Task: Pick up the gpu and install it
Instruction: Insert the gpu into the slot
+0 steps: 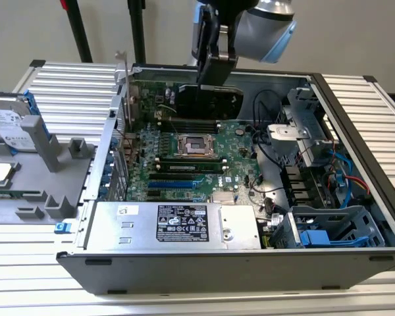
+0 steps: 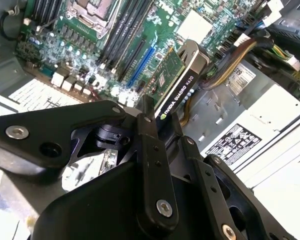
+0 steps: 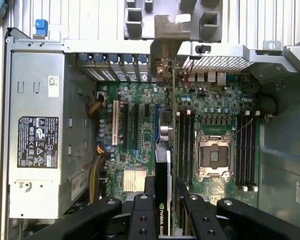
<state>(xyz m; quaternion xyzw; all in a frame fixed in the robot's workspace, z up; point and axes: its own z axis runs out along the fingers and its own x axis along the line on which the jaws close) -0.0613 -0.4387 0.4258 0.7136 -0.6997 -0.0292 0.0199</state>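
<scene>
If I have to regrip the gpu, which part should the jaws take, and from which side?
The long edge away from the motherboard, coming from above. The gpu stands on edge over the board, so its two flat faces offer themselves to the jaws and the slot edge is left free. The gripper holds it that way now.

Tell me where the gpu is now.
The gpu is held on edge in the hand, above the motherboard inside the open case; in the first wrist view it is close to the blue slot and the memory slots.
</scene>
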